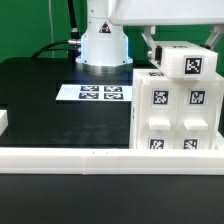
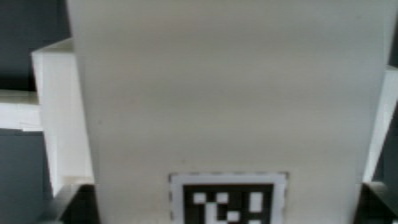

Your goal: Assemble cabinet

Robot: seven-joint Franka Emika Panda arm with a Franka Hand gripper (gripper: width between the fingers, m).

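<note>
The cabinet point(image 1: 172, 112), a large white box with several black-and-white tags, stands at the exterior view's right against the white front rail. A smaller white tagged piece point(image 1: 192, 63) sits on top of it. My gripper point(image 1: 182, 45) comes down from above and straddles this top piece, one dark finger on each side. In the wrist view the top piece point(image 2: 222, 100) fills the picture, with its tag point(image 2: 228, 203) near my gripper point(image 2: 228, 198). The dark fingertips point(image 2: 71, 198) press at the piece's two sides, so the gripper is shut on it.
The marker board point(image 1: 100, 93) lies flat on the black table in the middle. The arm's white base point(image 1: 100, 45) stands behind it. A white rail point(image 1: 90, 156) runs along the front. A small white part point(image 1: 3, 122) shows at the exterior view's left edge.
</note>
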